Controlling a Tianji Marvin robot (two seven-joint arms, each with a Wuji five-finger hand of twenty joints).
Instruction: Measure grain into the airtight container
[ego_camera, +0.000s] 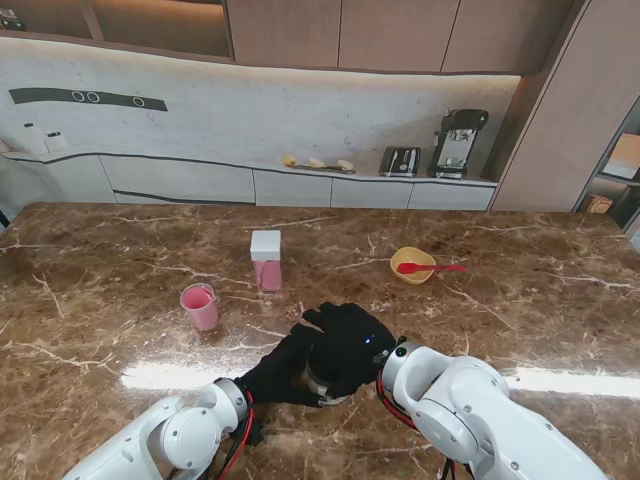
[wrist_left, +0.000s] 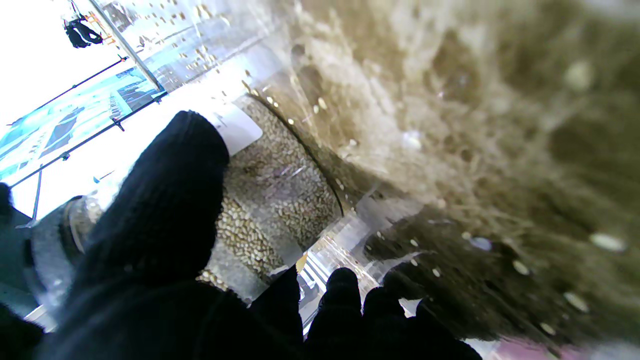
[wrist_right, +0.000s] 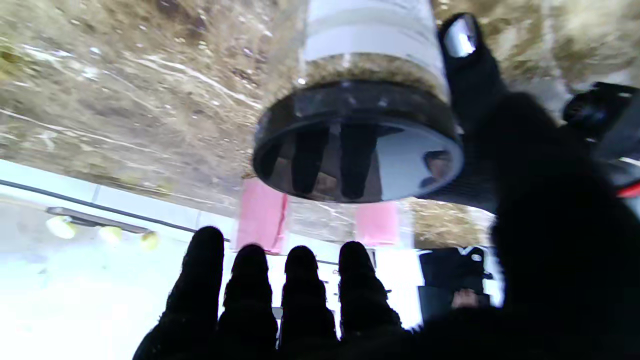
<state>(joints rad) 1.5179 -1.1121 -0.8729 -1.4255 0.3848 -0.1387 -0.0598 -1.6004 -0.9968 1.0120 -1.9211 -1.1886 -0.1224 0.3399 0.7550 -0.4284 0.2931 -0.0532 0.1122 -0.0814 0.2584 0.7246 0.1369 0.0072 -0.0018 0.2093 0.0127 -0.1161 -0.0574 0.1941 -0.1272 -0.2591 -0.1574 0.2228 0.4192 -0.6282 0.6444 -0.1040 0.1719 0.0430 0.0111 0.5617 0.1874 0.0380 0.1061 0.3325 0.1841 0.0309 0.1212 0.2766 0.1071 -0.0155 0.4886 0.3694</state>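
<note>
Both robot hands meet at a clear jar of grain (ego_camera: 322, 378) standing near the robot on the marble counter (ego_camera: 500, 330), close to its middle. The left robot hand (ego_camera: 278, 372) is wrapped around the jar's side, thumb (wrist_left: 165, 200) pressed on the clear wall beside a white label, the other fingers curled round the far side. The right robot hand (ego_camera: 348, 335) hovers flat over the jar's dark lid (wrist_right: 357, 145), its four fingers (wrist_right: 300, 295) straight and spread, holding nothing; whether the palm touches the lid cannot be told. Farther from the robot stand a pink container with a white lid (ego_camera: 266, 259), a pink cup (ego_camera: 200, 306) to its left, and a yellow bowl (ego_camera: 412, 264) with a red spoon (ego_camera: 432, 268) to the right. The jar looks rigid, smooth and likely slippery, and with grain filling much of it, fairly heavy with a load that will shift when tipped. The firm hold belongs around the middle of the body, as the left robot hand has it, while the lid is best taken by its rim from above.
</note>
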